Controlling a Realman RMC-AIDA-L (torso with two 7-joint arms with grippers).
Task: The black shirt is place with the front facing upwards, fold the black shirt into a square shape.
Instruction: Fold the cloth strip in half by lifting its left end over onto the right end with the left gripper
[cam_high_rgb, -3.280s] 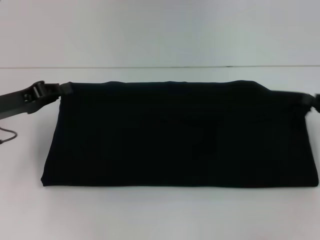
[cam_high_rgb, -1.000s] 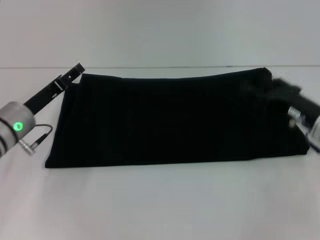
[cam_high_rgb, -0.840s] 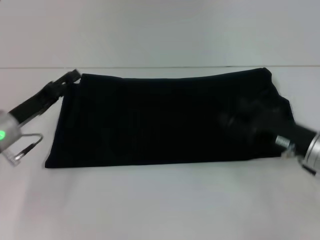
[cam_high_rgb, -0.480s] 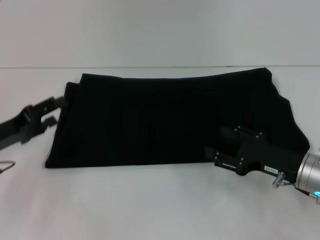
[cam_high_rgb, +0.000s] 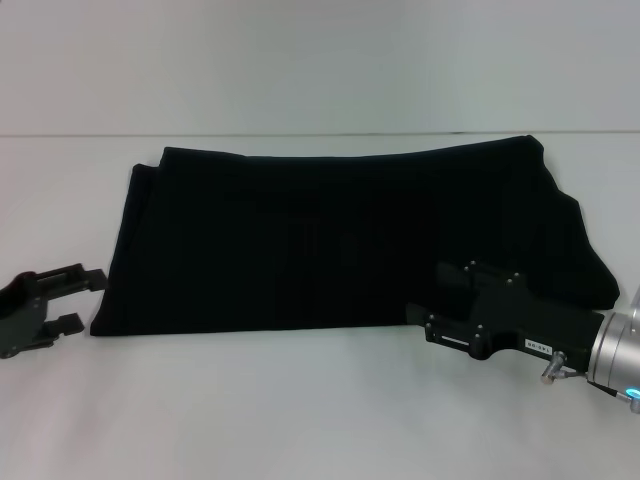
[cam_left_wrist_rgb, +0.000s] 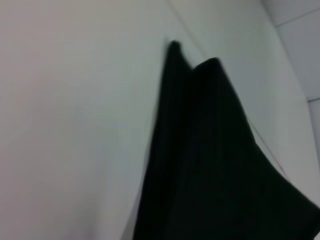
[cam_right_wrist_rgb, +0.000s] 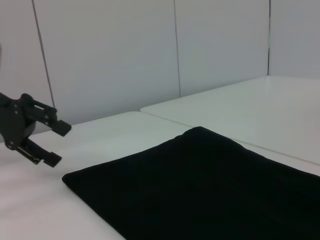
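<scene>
The black shirt (cam_high_rgb: 340, 240) lies flat on the white table as a wide folded band, plain black side up, with no lettering showing. My left gripper (cam_high_rgb: 82, 298) hovers above the table just off the shirt's near left corner, open and empty, clear of the cloth. The right wrist view also shows the left gripper (cam_right_wrist_rgb: 56, 144) with its fingers apart beyond the shirt (cam_right_wrist_rgb: 200, 190). My right gripper (cam_high_rgb: 432, 300) hovers at the shirt's near right edge, fingers apart, holding nothing. In the left wrist view only the shirt's (cam_left_wrist_rgb: 215, 165) end shows.
The white table (cam_high_rgb: 300, 420) stretches bare in front of the shirt and at both sides. Its far edge (cam_high_rgb: 300, 133) meets more white table just behind the shirt.
Both grippers let go of the shirt's far corners and drew back to the near side, the left to the near left corner, the right to the near right edge. The shirt now lies still.
</scene>
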